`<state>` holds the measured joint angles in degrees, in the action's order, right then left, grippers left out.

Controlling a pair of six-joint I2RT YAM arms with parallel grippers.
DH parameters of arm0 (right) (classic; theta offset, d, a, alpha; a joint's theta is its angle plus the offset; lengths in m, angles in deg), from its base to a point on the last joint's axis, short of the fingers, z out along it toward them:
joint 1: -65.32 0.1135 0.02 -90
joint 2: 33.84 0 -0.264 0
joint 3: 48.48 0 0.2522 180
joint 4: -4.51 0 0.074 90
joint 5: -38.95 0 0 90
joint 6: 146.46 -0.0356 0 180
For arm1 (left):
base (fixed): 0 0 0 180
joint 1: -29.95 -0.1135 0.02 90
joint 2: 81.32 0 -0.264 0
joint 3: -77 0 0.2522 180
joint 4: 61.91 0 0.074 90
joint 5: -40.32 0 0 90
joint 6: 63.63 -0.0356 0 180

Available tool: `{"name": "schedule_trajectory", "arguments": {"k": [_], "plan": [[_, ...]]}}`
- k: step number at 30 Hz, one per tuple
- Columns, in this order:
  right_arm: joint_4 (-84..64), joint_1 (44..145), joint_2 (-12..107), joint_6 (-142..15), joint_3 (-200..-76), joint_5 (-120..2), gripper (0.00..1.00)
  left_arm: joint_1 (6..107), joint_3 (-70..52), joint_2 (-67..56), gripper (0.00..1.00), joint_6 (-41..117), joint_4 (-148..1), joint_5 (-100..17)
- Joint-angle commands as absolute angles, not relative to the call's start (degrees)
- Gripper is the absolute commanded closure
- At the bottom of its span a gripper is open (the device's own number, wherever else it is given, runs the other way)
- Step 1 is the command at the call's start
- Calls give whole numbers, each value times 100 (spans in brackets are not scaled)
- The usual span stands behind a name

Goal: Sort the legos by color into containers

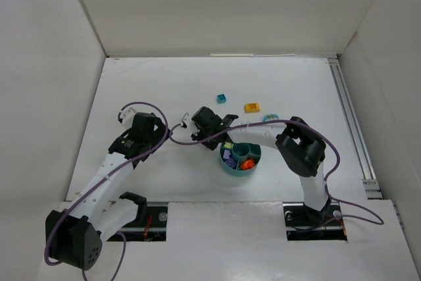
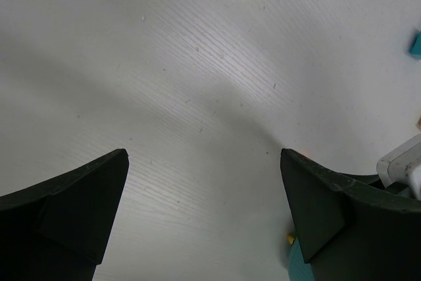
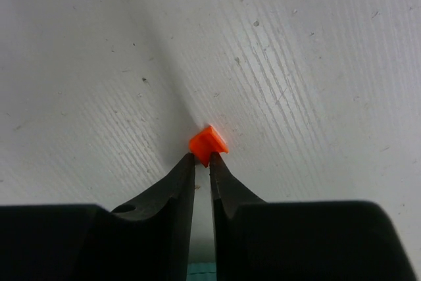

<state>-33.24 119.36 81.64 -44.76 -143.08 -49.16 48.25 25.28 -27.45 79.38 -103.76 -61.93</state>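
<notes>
One orange lego (image 3: 209, 143) at right claw's tips; one dish (image 1: 230, 169).

Bright diffuse light; soft shadows; mild glare.

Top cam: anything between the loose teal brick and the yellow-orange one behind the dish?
No. In the top view, the stretch of table between the teal brick and the yellow-orange brick is bare.

A white table (image 1: 164, 83) is enclosed by plain white panels (image 1: 217, 4) at its far, left and right edges. A metal rail (image 1: 352, 123) is fixed along the right edge. Soft, even light is cast throughout.
</notes>
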Motion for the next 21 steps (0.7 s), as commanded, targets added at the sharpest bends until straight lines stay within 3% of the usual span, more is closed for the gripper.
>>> {"name": "schedule_trajectory", "arguments": {"k": [1, 9, 21], "plan": [[-3237, 11911, 8314, -4574, -14486, -5079, 79, 4849, 2386, -2797, 0, 7893, -10441, -6225], [-3176, 11911, 8314, -4574, -14486, -5141, 96, 4849, 2386, -2797, 0, 7893, -10493, -6277], [-2938, 11911, 7611, -4337, -14319, -5141, 100, 4849, 2386, -2849, 0, 7893, -10493, -6277]]}}
